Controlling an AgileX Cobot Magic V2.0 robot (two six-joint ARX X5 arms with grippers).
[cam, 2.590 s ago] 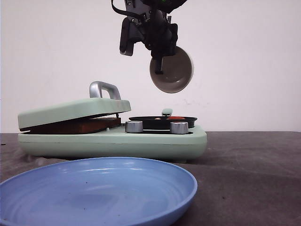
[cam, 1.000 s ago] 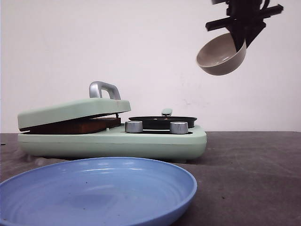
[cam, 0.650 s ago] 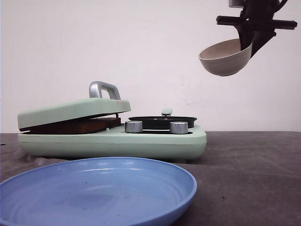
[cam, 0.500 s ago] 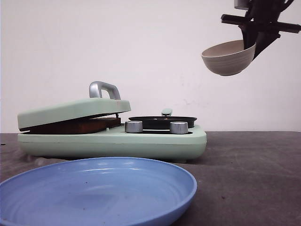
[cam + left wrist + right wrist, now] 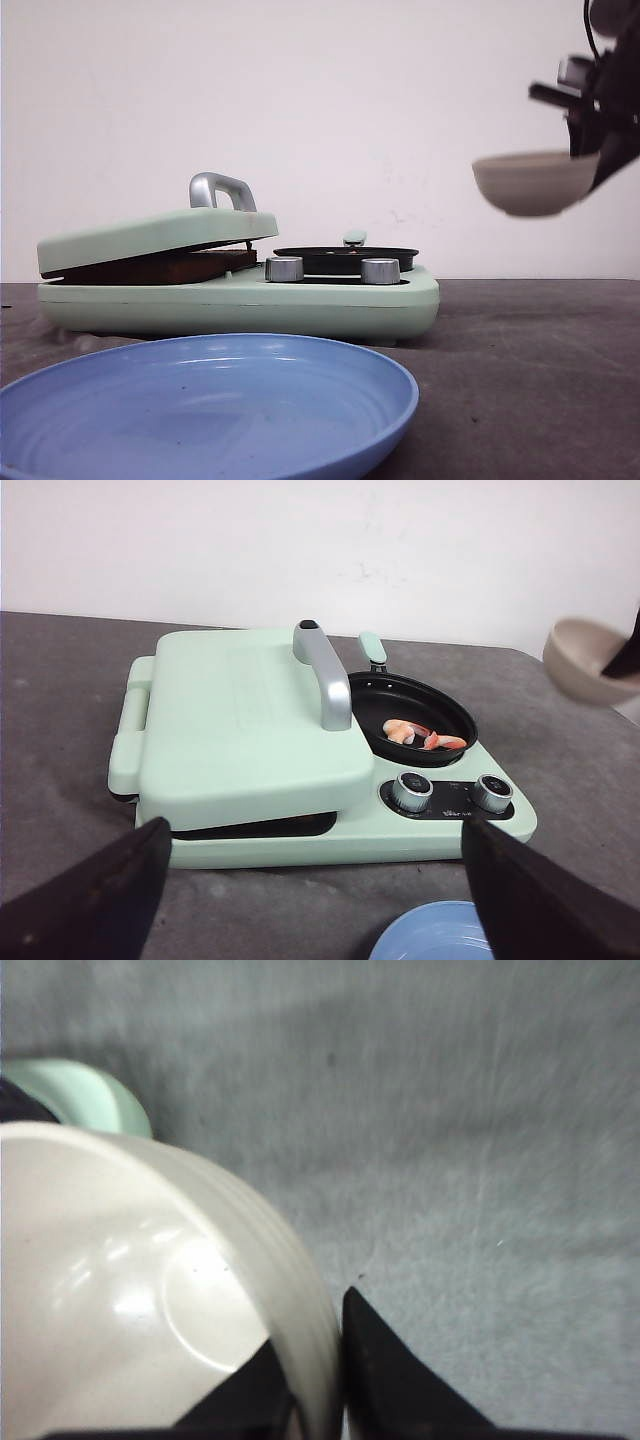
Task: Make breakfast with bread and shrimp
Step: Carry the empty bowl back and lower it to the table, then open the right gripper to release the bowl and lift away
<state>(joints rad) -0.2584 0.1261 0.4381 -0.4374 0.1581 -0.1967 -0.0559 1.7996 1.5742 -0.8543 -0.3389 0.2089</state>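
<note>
Pink shrimp (image 5: 420, 735) lie in the small black pan (image 5: 415, 720) on the mint-green breakfast maker (image 5: 250, 730). The maker's lid (image 5: 160, 235) rests slightly ajar. A brown slab (image 5: 160, 268) shows in the gap, and I cannot tell whether it is the bread. My right gripper (image 5: 312, 1325) is shut on the rim of an empty beige bowl (image 5: 120, 1290). It holds the bowl (image 5: 535, 183) upright in the air, to the right of the maker. My left gripper (image 5: 315, 825) hangs open in front of the maker, with nothing between its fingers (image 5: 90, 900).
A large blue plate (image 5: 200, 400) lies on the dark table in front of the maker, and its rim (image 5: 450, 935) shows in the left wrist view. Two silver knobs (image 5: 380, 271) sit on the maker's front. A white wall stands behind.
My right gripper has carried the bowl from above the pan to the right and lower. The bowl has turned from tipped on its side to upright. The maker and the plate have not moved.
</note>
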